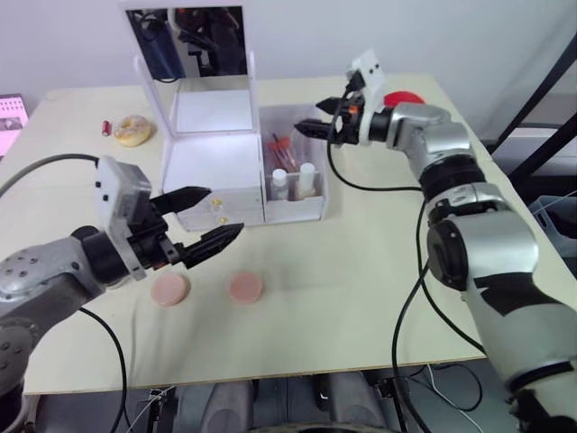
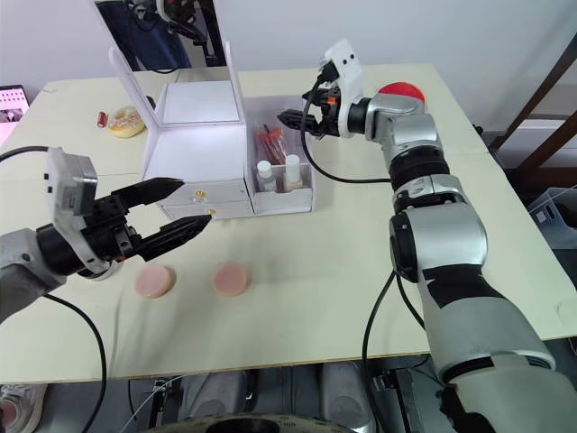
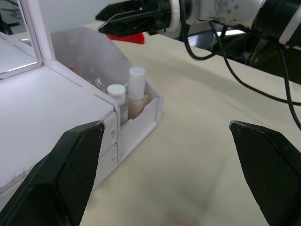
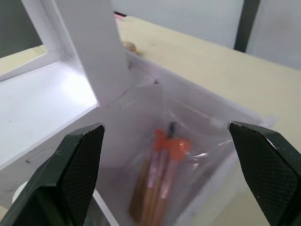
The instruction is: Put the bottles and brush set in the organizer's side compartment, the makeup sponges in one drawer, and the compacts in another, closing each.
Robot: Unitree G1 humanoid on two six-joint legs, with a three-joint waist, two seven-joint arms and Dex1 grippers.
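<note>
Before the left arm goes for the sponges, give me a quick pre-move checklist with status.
1. Left hand open and empty: ok, fingers spread wide.
2. Sponges reachable: ok, two pink makeup sponges lie apart on the table in front of the organizer.
3. Target drawer open: not ok, both drawers look shut.
4. Side compartment loaded: ok, two bottles and the bagged brush set sit inside.
5. Right hand clear of the drawers: ok, it is open above the side compartment's back end.
6. Compacts located: cannot tell; a red round item lies behind the right arm.
</note>
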